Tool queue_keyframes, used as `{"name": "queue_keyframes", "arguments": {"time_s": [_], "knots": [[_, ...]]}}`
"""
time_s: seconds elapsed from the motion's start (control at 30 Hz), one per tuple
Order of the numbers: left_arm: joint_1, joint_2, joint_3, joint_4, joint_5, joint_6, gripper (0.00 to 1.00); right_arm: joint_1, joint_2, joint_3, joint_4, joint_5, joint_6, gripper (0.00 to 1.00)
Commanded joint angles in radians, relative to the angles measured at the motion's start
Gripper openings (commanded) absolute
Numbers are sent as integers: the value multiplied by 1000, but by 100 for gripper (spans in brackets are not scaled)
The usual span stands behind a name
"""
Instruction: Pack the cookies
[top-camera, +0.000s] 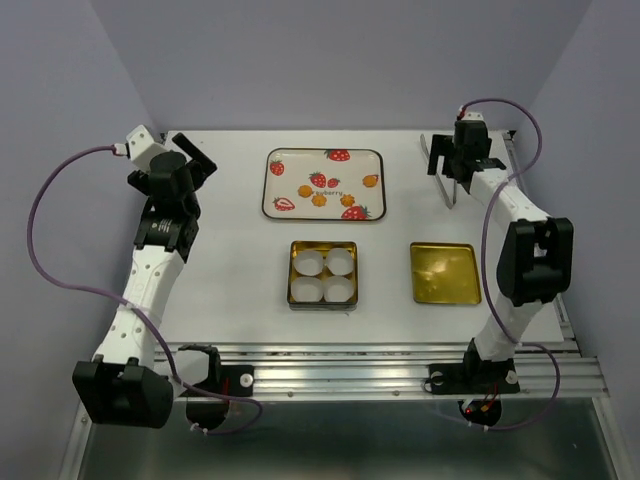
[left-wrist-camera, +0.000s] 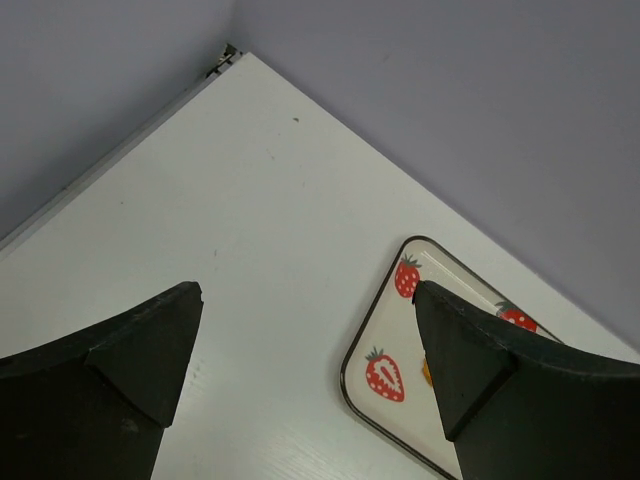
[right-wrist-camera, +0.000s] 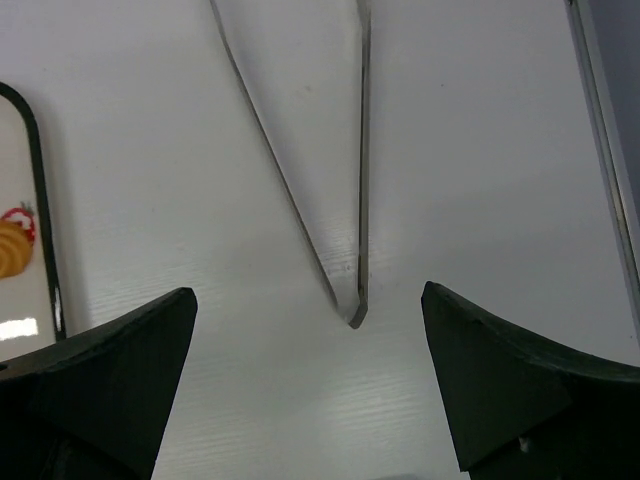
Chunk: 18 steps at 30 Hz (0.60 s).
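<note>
Several small orange cookies, such as one (top-camera: 305, 190) and another (top-camera: 370, 181), lie on a strawberry-print tray (top-camera: 275, 185) at the back middle. The square gold tin (top-camera: 293, 272) stands in front of it with white paper cups (top-camera: 340, 261) inside. My left gripper (top-camera: 203, 158) is open and empty, left of the tray. In the left wrist view it (left-wrist-camera: 305, 290) hovers over bare table beside the tray's corner (left-wrist-camera: 385, 335). My right gripper (top-camera: 458, 170) is open and empty at the back right, over metal tongs (right-wrist-camera: 358, 240). One cookie (right-wrist-camera: 12, 248) shows at that view's left edge.
The flat gold tin lid (top-camera: 444, 272) lies right of the tin. The tongs (top-camera: 452, 195) lie on the table right of the tray. Grey walls close in the back and both sides. A metal rail (top-camera: 380, 360) runs along the near edge.
</note>
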Motion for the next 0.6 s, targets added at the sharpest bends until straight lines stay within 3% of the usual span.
{"name": "queue_keyframes", "arguments": {"time_s": [0.0, 0.57], "knots": [[1, 46, 23, 47, 36, 41, 99, -20, 102, 124, 9, -25, -130, 100], [3, 113, 28, 99, 39, 56, 99, -68, 418, 317, -43, -123, -152, 100]]}}
